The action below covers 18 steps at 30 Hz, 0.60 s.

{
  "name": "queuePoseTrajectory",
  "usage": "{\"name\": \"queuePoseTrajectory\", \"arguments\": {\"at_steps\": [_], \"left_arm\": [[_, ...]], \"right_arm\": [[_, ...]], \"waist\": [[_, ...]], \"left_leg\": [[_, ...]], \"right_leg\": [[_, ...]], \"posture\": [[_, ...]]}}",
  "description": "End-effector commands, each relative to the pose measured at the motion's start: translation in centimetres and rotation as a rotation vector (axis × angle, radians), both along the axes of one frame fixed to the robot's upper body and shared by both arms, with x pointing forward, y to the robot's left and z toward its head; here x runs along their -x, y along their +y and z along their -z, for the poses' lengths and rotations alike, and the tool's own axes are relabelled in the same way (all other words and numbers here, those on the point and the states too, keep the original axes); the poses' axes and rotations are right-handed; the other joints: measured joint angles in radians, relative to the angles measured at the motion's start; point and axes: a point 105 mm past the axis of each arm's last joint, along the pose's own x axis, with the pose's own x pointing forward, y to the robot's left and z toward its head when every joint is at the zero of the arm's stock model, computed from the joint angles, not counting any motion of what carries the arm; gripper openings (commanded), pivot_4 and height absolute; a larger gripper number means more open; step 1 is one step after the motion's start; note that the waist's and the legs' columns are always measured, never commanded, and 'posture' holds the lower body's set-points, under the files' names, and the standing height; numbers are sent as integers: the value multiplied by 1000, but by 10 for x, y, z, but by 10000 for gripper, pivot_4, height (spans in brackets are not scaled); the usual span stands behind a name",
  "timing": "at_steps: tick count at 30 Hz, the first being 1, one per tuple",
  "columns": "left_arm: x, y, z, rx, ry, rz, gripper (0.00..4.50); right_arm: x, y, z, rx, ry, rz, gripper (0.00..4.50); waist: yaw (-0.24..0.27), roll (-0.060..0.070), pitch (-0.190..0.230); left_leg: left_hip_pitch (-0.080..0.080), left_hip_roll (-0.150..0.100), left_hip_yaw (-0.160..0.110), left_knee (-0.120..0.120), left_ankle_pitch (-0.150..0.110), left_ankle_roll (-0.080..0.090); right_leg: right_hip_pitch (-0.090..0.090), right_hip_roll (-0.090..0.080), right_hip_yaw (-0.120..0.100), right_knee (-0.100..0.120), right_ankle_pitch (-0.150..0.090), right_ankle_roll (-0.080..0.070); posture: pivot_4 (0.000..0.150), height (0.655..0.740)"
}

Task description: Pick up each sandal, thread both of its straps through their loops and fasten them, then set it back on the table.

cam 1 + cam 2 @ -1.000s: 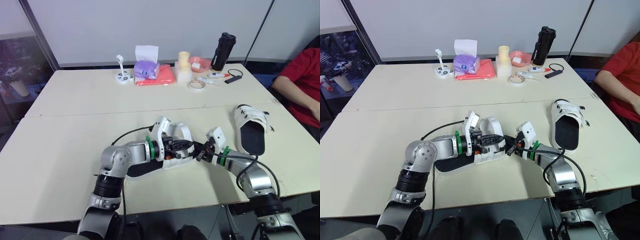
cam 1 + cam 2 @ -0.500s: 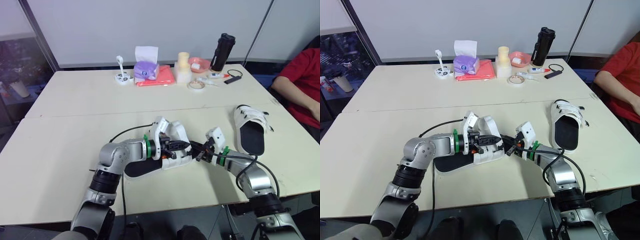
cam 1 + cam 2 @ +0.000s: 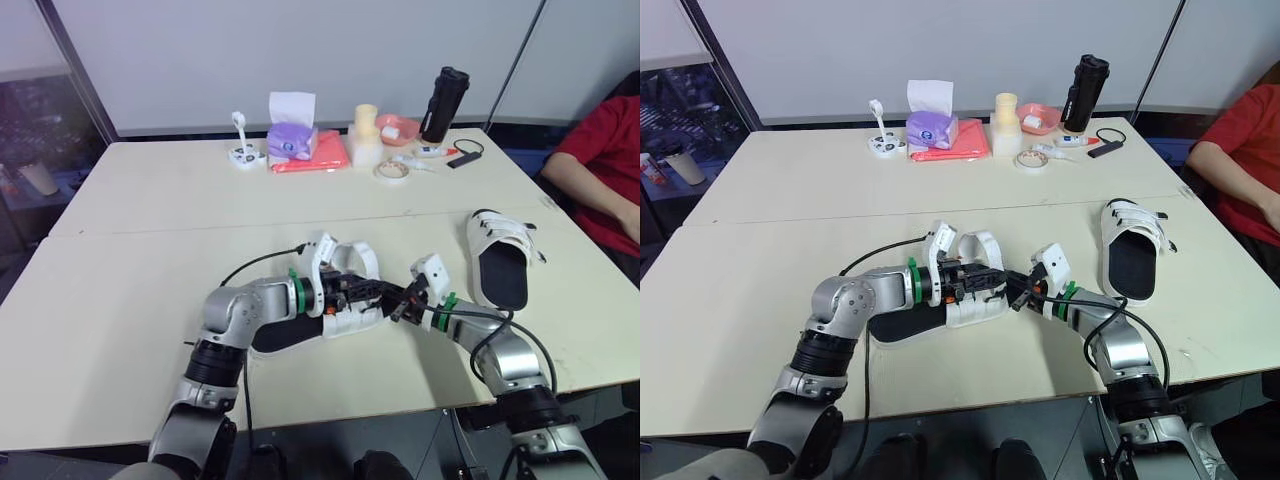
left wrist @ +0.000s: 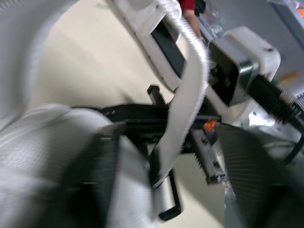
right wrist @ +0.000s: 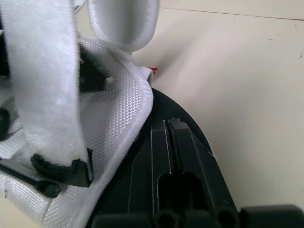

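Item: sandal (image 3: 345, 318), white upper on black sole (image 5: 156, 123), lying near the front of the table (image 3: 120, 300) between the two grippers, sole on the surface; a second sandal (image 3: 502, 265) lies well apart to the right, near a seated person (image 3: 600, 170). Left gripper (image 3: 352, 292): reaches in among the white upper; its jaws are open, not gripping. Right gripper (image 3: 398, 303): fingers (image 5: 183, 156) pressed together with nothing seen between them, tips at the sole's edge just beside the upper. Strap (image 5: 47, 80): hangs loose and runs down to a black loop (image 5: 61, 168); whether it has passed through cannot be told; a second strap (image 5: 126, 23) curls free above. Hazards, as judged: the strap is held by neither visible pad, so it may slide back out of the loop; the shut right tips could shove the sole and skid the sandal away; the two grippers sit very near each other and may knock or jam together; the strap's fastening face could catch on the upper in the wrong place; the left arm's cable (image 3: 255, 268) arcs over the table and might snag the sandal.
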Motion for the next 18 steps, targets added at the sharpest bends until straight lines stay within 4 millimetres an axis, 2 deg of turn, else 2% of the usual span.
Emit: {"name": "queuePoseTrajectory", "arguments": {"at_steps": [1,6,9,13,14,18], "left_arm": [[-2,-1,-8,-6,-66,-45,34190],[0,-9,-10,-20,-95,-54,34190],[2,-12,-14,-17,-116,-54,25913],[1,-13,-23,12,-127,-67,4451],[0,-13,-24,19,-120,-66,217],[5,-10,-22,60,-24,-11,217]], "right_arm": [[9,-6,41,60,148,31,0],[9,-5,42,61,150,27,0],[11,-6,43,64,153,25,0],[12,-7,43,67,154,26,0],[12,-7,43,67,153,27,0],[12,-7,43,67,151,26,0]], "waist": [[0,0,0],[1,0,0],[1,0,0],[2,0,0],[2,0,0],[1,0,0]], "left_leg": [[0,0,0,0,0,0],[0,0,0,0,0,0],[0,0,1,0,0,0],[0,0,0,0,0,0],[0,0,1,0,0,0],[0,0,1,0,0,0]], "right_leg": [[0,0,0,0,0,0],[0,0,0,0,0,0],[0,0,0,0,0,0],[0,0,0,-1,0,0],[0,0,0,-1,0,0],[0,0,0,-1,0,0]], "posture": [[1500,7400],[1500,7400],[1500,7400],[1500,7400],[1500,7400],[1500,7400]]}}
